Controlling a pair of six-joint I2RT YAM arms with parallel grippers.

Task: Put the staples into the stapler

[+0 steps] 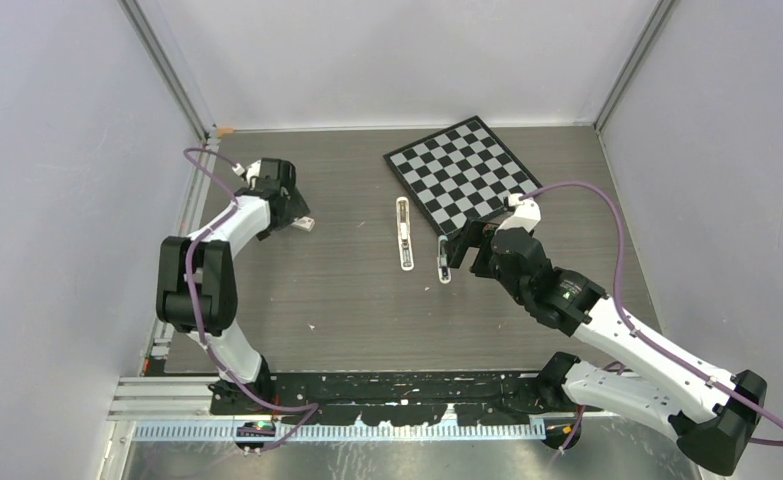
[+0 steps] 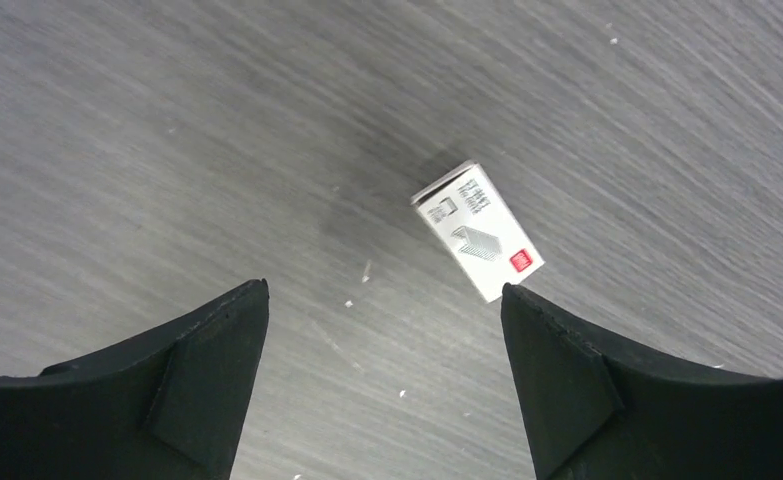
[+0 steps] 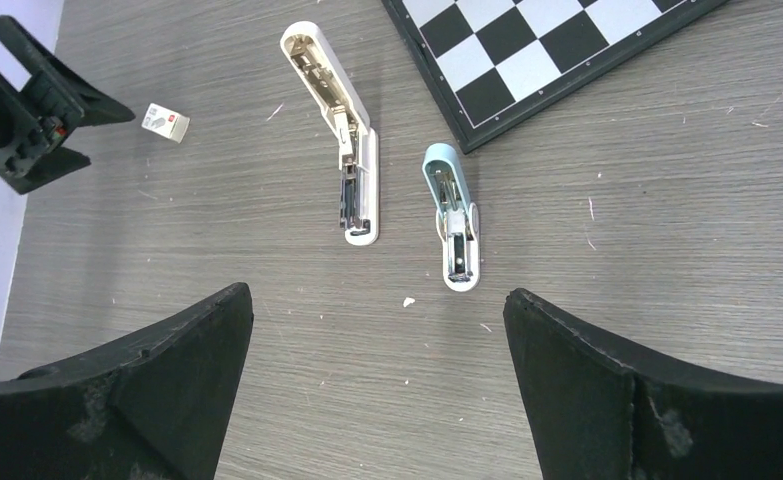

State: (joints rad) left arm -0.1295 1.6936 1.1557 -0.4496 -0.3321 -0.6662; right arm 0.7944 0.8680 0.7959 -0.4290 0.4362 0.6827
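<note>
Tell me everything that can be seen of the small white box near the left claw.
The box is a small white cuboid, cardboard by its look, and it seems closed. Its top face bears a grey drawing of a staple strip, some small print and a red square at one end. It lies flat on the dark wood-grain table, turned diagonally in the left wrist view. The open left claw hangs over it, close to one corner; whether they touch cannot be told.

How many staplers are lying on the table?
2. Both lie opened out. The white stapler is beside the chessboard, off its left edge in the top view. The teal stapler lies apart to its right, slightly nearer the arm bases. None seems hidden.
</note>
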